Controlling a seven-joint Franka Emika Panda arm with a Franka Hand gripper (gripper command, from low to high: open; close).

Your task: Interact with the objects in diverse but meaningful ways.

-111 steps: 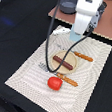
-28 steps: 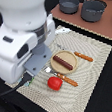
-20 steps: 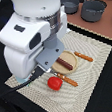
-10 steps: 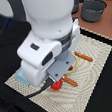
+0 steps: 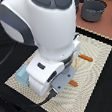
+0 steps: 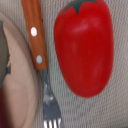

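- Wrist view fills with the red tomato [image 6: 84, 47], lying on the striped mat [image 6: 120, 107] just beside the wooden-handled fork [image 6: 39, 60]; a pale rounded edge shows past the fork, and it is the plate.
- From the exterior view I get mostly the arm's white body [image 5: 47, 35] over the mat [image 5: 97, 72], hiding the tomato.
- I see no fingers in either picture, so I cannot tell how far the hand is open or whether it holds anything.
- Two grey pots [image 5: 93, 10] stand beyond the mat.
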